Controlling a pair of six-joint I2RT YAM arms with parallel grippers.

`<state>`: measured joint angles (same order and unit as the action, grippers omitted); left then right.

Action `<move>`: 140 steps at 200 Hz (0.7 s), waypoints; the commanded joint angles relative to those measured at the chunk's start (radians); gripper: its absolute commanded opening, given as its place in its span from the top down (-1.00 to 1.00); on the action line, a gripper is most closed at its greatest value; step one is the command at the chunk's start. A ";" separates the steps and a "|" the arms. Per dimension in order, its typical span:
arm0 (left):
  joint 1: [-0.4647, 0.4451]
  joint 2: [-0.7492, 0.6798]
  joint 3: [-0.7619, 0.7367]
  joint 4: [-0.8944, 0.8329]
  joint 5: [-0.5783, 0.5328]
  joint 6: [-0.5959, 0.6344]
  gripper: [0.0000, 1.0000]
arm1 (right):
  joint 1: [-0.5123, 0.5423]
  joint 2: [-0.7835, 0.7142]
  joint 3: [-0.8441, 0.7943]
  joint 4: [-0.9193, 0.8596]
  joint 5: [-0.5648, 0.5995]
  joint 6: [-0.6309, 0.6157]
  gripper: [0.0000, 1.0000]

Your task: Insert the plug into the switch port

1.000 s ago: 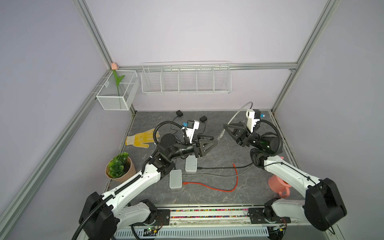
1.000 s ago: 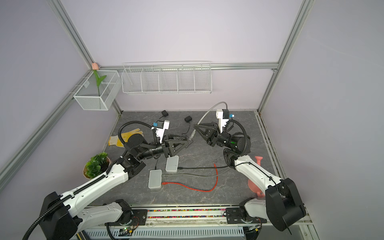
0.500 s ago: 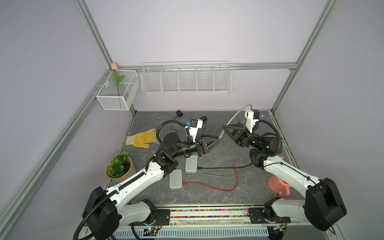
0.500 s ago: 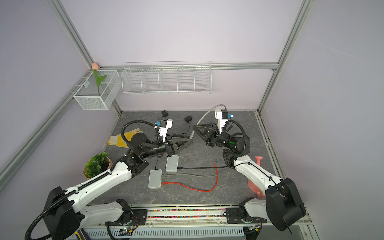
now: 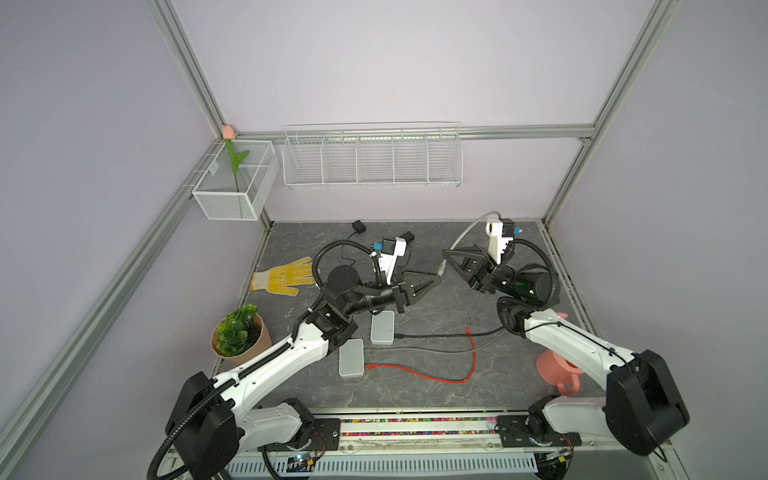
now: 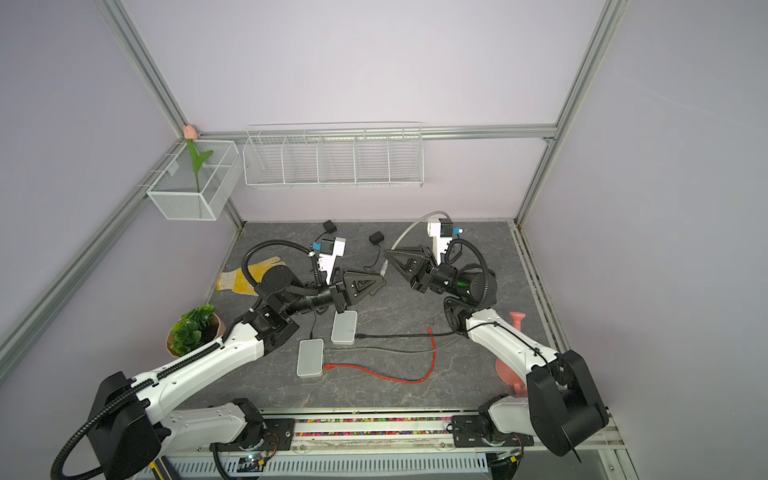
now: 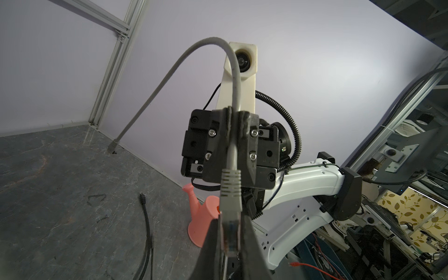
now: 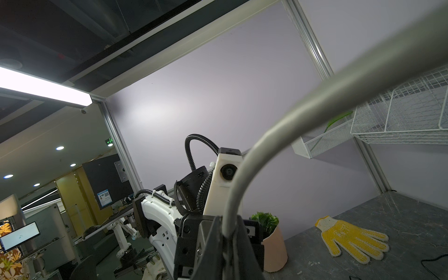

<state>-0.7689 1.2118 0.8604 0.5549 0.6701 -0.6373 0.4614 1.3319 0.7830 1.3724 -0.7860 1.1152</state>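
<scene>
**Both my grippers hold one cable**

I count two arms and two grippers. On the dark stone table (image 5: 415,397) lie two flat pale grey boxes, a far box (image 5: 382,328) and a near box (image 5: 351,358). There are four cables, and two thin black leads with black plugs at the back. I hold the thick grey cable (image 7: 235,84). A thin black cable (image 5: 440,334), a thin grey cable (image 5: 419,351) and a red cable (image 5: 415,373) lie at 3 o'clock from the boxes. I also see one yellow knit glove (image 5: 286,276) at 9 o'clock, one green plant in a paper pot (image 5: 239,332) at 8 o'clock and one pink plastic watering can (image 5: 557,370) at 4 o'clock.

My right gripper (image 5: 445,253) is squeezed tight on the thick grey cable. My left gripper (image 5: 438,278) pinches the grey plug with a clear tip (image 7: 230,206) from both sides. The plug is up in the air between my two grippers, at 1 o'clock from the far box.

My left arm leaves the far box's top end in view. I cannot make out any port on the boxes, or whether the lying cables are plugged in. My right arm hides part of the watering can. In the right wrist view the cable is big and close.
</scene>
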 commanded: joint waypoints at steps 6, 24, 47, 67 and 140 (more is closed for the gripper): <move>0.000 -0.026 0.043 -0.065 -0.028 0.045 1.00 | 0.002 0.036 0.028 0.059 -0.070 0.058 0.76; 0.000 -0.051 0.061 -0.188 -0.059 0.127 1.00 | -0.008 0.043 0.032 0.057 -0.091 0.075 0.16; 0.013 -0.064 0.089 -0.344 -0.083 0.226 1.00 | -0.049 0.029 0.034 0.057 -0.158 0.123 -0.24; 0.055 -0.067 0.091 -0.414 -0.077 0.256 1.00 | -0.085 -0.053 -0.004 -0.104 -0.208 0.054 -0.25; 0.094 -0.024 0.206 -0.686 -0.178 0.457 1.00 | 0.033 -0.536 0.176 -1.916 0.338 -1.120 -0.28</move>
<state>-0.6785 1.1564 0.9924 -0.0307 0.5259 -0.2863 0.4927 0.8516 0.9382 -0.0246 -0.6365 0.3370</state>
